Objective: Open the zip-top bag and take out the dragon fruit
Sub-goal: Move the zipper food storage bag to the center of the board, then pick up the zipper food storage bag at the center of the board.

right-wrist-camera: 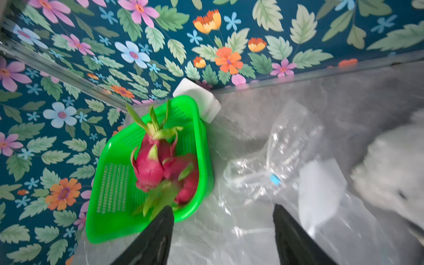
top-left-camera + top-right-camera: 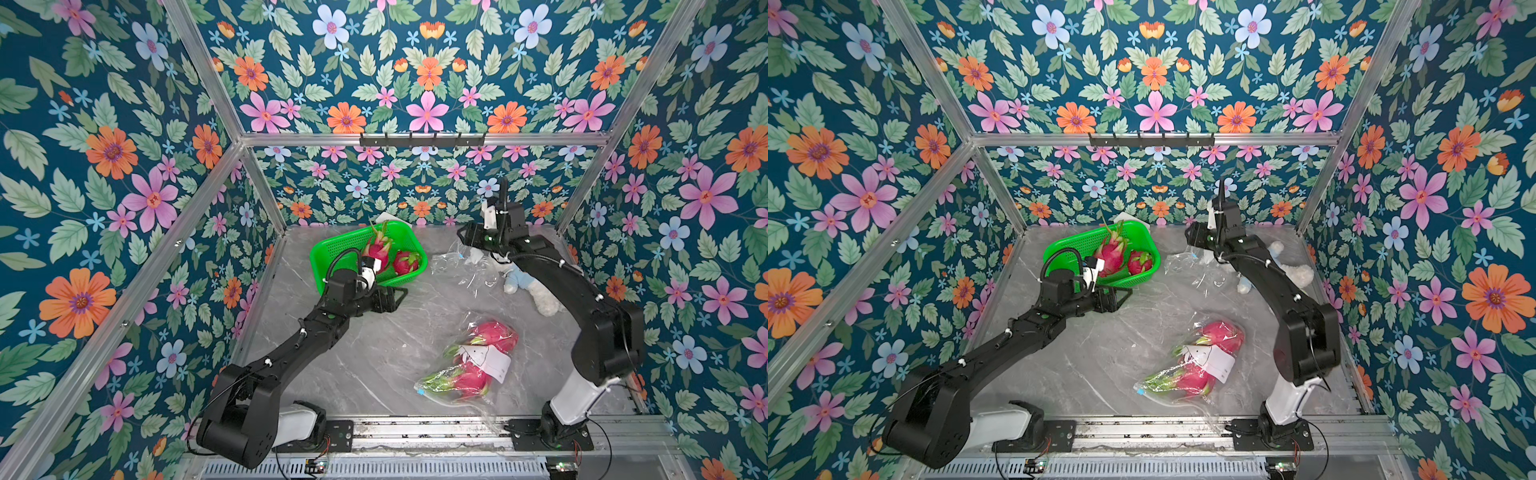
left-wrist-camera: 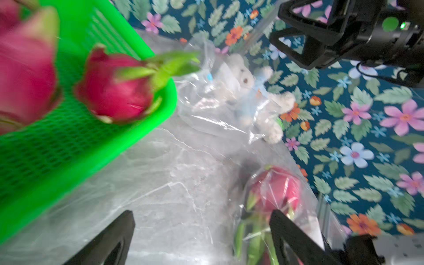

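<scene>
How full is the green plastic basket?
Partly full: two magenta-pink dragon fruits lie in the green plastic basket; part of its floor is bare.

We log four magenta, green-scaled dragon fruit: a larger fruit (image 2: 378, 247) touching a smaller fruit (image 2: 406, 262) in the green basket (image 2: 332, 249); a far bagged fruit (image 2: 496, 334) and a near bagged fruit (image 2: 469, 380) lie inside the clear, white-labelled zip-top bag (image 2: 473, 401) on the tabletop

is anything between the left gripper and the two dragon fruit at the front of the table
Only the clear bag wrapped around both dragon fruit. Nothing else shows on the table between the open left gripper and that bag.
</scene>
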`<state>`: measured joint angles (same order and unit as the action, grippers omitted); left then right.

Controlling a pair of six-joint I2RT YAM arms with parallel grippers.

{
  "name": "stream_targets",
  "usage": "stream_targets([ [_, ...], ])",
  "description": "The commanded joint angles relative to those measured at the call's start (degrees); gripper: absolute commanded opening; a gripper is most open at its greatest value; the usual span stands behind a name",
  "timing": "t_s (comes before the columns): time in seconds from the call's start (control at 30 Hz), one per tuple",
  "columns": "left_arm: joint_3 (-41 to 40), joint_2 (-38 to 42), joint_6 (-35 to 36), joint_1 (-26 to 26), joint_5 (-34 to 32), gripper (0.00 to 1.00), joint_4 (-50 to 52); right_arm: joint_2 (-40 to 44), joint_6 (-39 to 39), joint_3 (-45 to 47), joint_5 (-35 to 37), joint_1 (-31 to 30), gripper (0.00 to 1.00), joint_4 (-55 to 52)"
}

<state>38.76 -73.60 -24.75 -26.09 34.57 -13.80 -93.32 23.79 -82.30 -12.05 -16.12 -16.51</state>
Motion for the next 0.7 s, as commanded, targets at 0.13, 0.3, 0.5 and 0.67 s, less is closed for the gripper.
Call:
stream_targets([
  [0.13,-4.67,-0.57,-0.53,-8.85,4.80,0.93,3.07,22.38,2.97,21.55,-0.27,-0.58,0.69,-3.28],
  [0.3,-6.76,-0.23,-3.39,-16.96,4.96,0.93,2.39,37.88,8.23,33.90,3.83,-4.73,0.68,-8.77],
  [0.5,-7.74,-0.43,-6.10,-24.05,2.48,0.89,1.37,52.74,18.10,45.05,5.66,-8.26,0.68,-16.30],
  [0.67,-7.24,-2.71,-7.06,-26.73,3.12,0.70,0.65,62.85,25.15,53.86,4.73,-8.53,0.68,-18.23],
])
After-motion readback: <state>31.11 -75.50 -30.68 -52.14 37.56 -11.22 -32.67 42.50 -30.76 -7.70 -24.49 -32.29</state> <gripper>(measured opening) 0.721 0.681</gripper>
